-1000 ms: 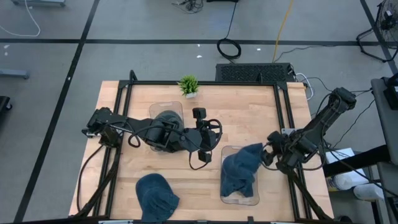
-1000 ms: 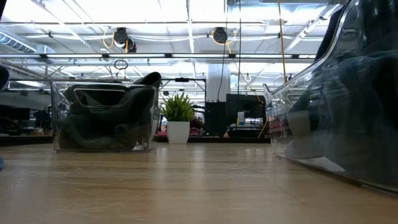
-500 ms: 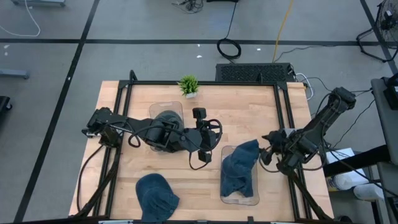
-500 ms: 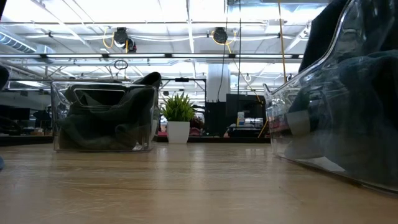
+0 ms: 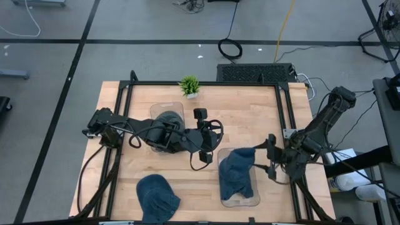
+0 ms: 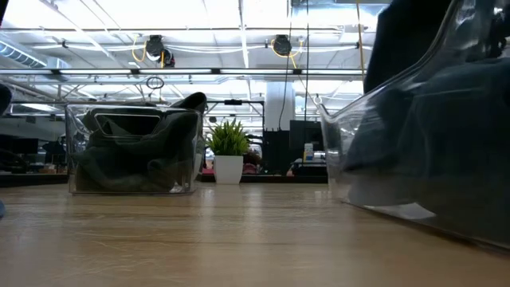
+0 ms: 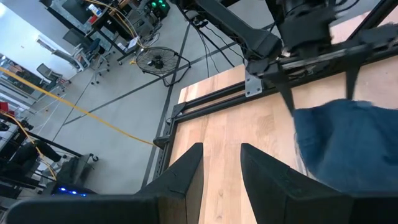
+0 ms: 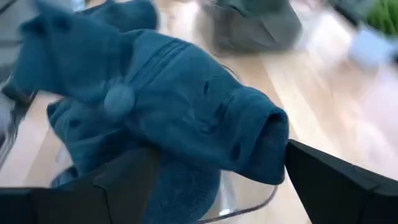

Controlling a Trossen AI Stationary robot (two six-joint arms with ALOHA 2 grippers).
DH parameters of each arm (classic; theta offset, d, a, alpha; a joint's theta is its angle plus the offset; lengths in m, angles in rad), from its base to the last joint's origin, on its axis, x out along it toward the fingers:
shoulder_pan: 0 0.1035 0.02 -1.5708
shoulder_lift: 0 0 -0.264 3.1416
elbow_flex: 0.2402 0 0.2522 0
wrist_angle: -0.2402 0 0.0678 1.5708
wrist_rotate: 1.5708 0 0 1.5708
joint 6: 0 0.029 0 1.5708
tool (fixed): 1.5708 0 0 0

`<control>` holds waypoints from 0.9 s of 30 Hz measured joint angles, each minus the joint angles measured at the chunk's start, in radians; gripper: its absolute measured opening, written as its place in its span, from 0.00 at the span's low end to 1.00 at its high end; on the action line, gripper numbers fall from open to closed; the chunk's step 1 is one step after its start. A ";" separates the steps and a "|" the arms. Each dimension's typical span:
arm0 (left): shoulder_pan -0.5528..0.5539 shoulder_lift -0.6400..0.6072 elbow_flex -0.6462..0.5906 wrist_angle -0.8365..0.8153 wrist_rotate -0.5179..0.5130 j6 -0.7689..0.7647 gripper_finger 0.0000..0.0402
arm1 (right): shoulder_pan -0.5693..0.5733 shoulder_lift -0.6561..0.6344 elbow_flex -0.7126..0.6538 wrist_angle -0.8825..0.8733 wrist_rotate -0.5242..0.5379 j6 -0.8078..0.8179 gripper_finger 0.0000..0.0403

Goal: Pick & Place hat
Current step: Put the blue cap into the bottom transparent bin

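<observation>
A blue hat (image 5: 237, 173) is lying crumpled in a clear plastic bin (image 5: 239, 199) on the right part of the table, with its soft crown and small top button (image 8: 118, 98) turned up and one folded edge hanging over the bin's rim. A second blue hat (image 5: 156, 195) is lying flat on the wood near the front edge. A dark grey-green hat (image 5: 166, 120) is being kept in another clear bin (image 6: 131, 150) near the back.

The wooden desk (image 5: 250, 119) stood in a black metal frame on a grey concrete floor (image 5: 144, 59) crossed by dark lines, with a coiled black cable (image 5: 229, 48) and a yellow cord (image 5: 285, 25) lying beyond it. Seen level, bright strip lights (image 6: 119, 16) and two hanging cable reels (image 6: 155, 49) lined the ceiling, and in the left wrist view a floor fan (image 7: 155, 61) stood to one side
</observation>
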 joint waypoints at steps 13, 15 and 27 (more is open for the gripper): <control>0.000 0.000 0.000 0.000 0.000 0.000 0.29 | -0.001 0.033 0.000 0.138 0.043 -0.483 0.83; 0.000 0.000 0.000 0.000 0.000 0.000 0.29 | 0.001 0.036 0.000 0.156 0.092 -0.576 0.83; 0.000 0.000 0.000 0.000 0.000 0.000 0.29 | -0.013 0.185 0.000 0.309 0.132 -0.878 0.78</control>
